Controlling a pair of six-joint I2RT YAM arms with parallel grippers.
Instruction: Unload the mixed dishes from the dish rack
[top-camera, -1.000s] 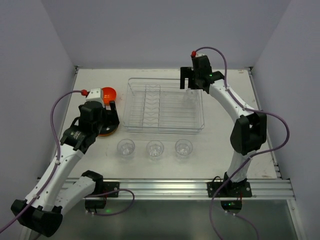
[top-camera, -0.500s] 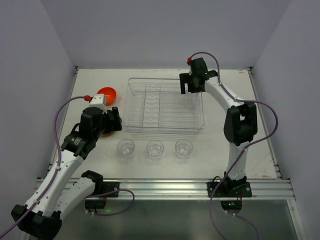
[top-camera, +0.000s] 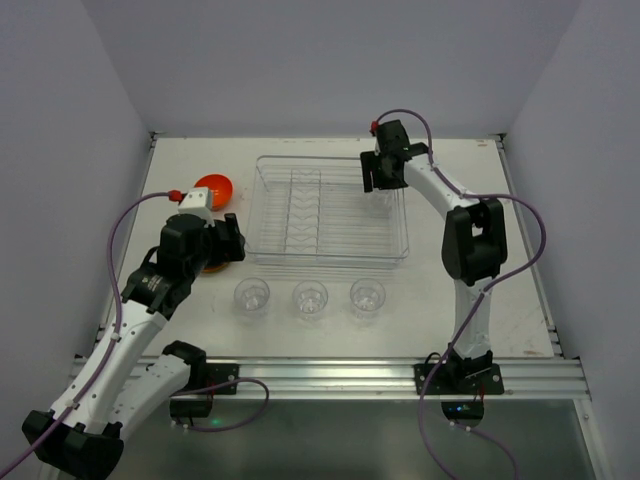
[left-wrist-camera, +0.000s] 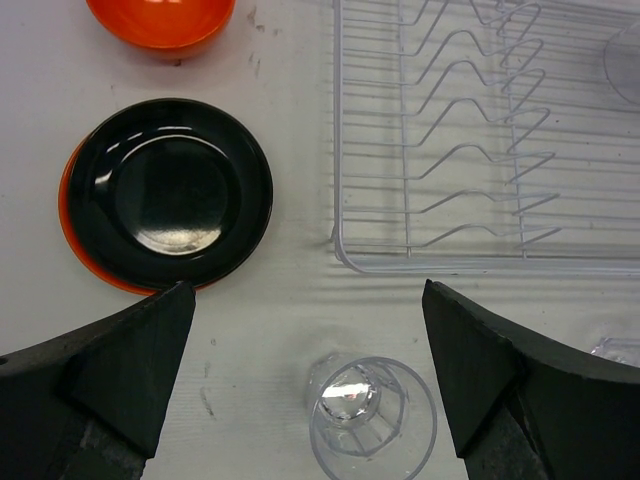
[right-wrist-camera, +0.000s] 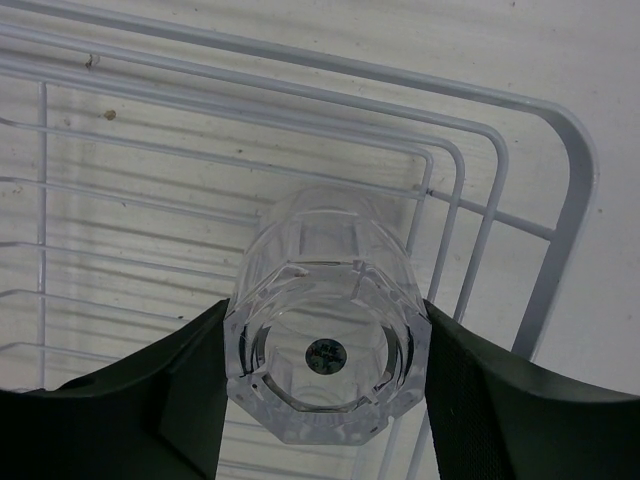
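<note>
Right jaws pinching tumbler (right-wrist-camera: 325, 330), rack (right-wrist-camera: 560, 250) rim beside

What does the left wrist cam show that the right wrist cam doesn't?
Left wrist only: a black plate stacked on a red-orange plate, an orange bowl, and a loose glass standing on the table below the open left hand.
Right wrist only: a close view of a racked glass in the rack's corner, with the right hand tight on either side of it. Whether it grips yet is unclear.
Both: the dish rack and the white table.
</note>
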